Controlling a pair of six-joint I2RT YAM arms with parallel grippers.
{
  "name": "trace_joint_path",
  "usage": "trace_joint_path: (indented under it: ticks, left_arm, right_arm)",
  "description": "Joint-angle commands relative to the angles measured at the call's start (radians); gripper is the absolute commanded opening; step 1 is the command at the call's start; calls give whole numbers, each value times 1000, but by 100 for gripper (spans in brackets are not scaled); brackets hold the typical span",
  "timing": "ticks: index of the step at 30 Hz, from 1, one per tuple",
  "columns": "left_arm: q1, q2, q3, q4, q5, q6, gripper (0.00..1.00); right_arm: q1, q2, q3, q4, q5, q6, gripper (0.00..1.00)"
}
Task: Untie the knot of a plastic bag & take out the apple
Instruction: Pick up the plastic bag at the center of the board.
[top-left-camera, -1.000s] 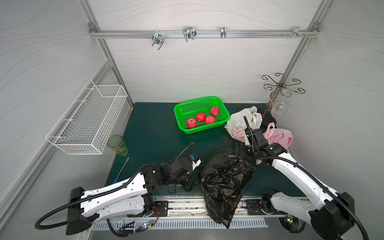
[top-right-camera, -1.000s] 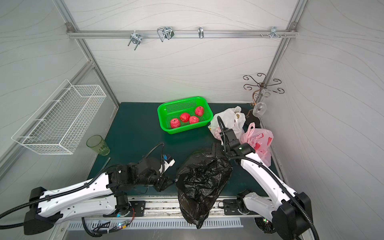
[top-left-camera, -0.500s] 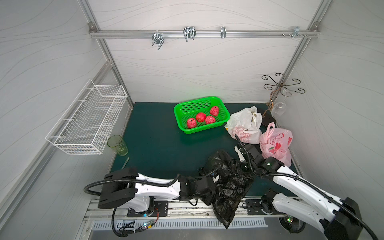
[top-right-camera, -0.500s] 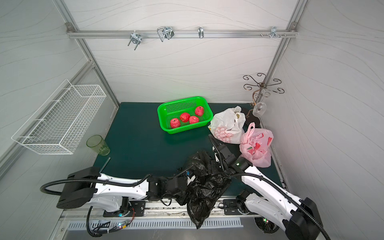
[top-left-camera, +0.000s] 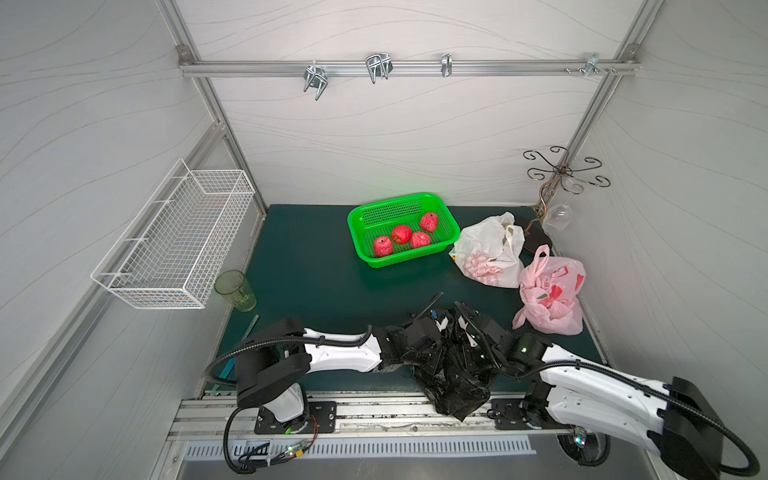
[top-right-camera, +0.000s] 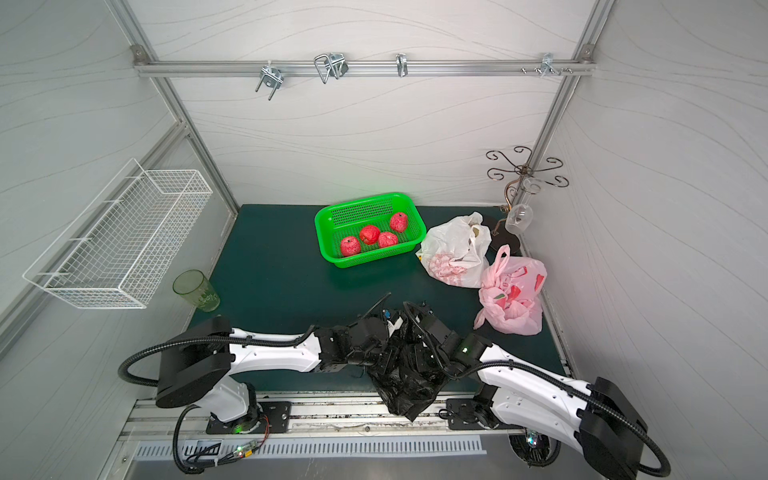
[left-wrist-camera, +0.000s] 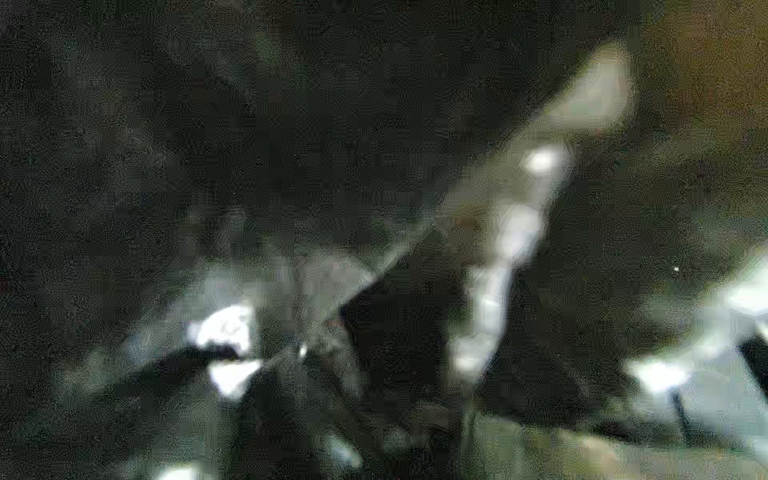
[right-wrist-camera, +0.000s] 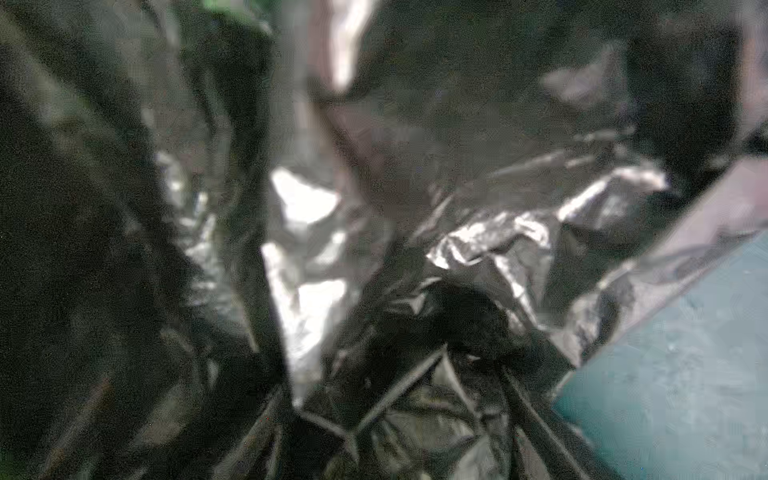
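Black bag (top-left-camera: 451, 374), crumpled glossy film, lies at the near edge of the dark green mat (top-left-camera: 316, 282) between the two arms; its lower folds spill over onto the metal rail (top-left-camera: 374, 409). The left gripper (top-left-camera: 434, 338) and the right gripper (top-left-camera: 471, 334) both reach into its top from either side; whether their jaws are apart or clamped cannot be told, since black plastic hides them; both wrist views show only blurred, shiny creases.

A white wire basket (top-left-camera: 174, 237) hangs on the left wall; a translucent green tumbler (top-left-camera: 235, 291) stands upright at the mat's left edge; far centre, a bright green perforated tray (top-left-camera: 363, 253) holds four red apples (top-left-camera: 402, 235); right of it a thin white bag (top-left-camera: 486, 245) slumps open, something pink-patterned showing through; nearer and further right sits a pink bag (top-left-camera: 552, 295) with knotted handles; in the far right corner a curled wire stand (top-left-camera: 559, 168) carries a clear glass (top-left-camera: 559, 216).
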Motion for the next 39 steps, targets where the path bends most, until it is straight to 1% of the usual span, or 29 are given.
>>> trace_joint_path:
  ticks: [1,3,5,8,10,13,15,17,19,20,24,30,35,36,37,38,39]
  left_arm:
    - [23,66,52,123,2,2,43]
    - [28,93,63,140,25,5,43]
    - [29,117,78,126,24,11,43]
    - [30,143,88,92,11,19,43]
    - [36,144,72,93,2,14,43]
    - [47,144,52,87,-4,9,43]
    - [53,147,51,70,-4,12,42]
    - [55,149,53,57,-6,15,42]
    - [55,150,59,49,-6,18,42]
    - [55,148,65,44,-9,19,42]
    - [58,122,81,22,-18,31,42]
    - [69,52,86,-22,-19,49,42]
    - [69,-4,80,-44,-23,51,42]
    - [70,-17,78,-51,-26,53,42]
    - [70,-30,78,-64,-30,55,42]
    - [70,-43,78,-71,-31,58,43]
    - [70,-60,78,-82,-32,63,43]
  right_arm:
    - [15,-35,28,174,-119,17,79]
    - [12,-31,45,155,-114,0,79]
    - [7,-39,78,105,-110,-39,78]
    - [7,-120,151,-66,16,-71,79]
    - [6,-204,204,-194,125,-100,81]
    - [-2,-319,271,-321,203,-135,85]
    - [-4,-377,309,-365,208,-153,85]
    - [-3,-401,324,-352,142,-184,84]
    - [1,-367,338,-361,81,-182,84]
    - [8,-342,335,-361,75,-180,86]
    - [36,-283,273,-340,161,-151,90]
    - [36,-139,162,-197,187,-130,90]
    - [35,12,127,-79,240,-138,90]
    - [35,44,128,-61,244,-143,90]
    - [33,76,132,-40,245,-145,86]
    - [32,101,137,-28,244,-144,82]
    - [32,125,146,-14,242,-144,74]
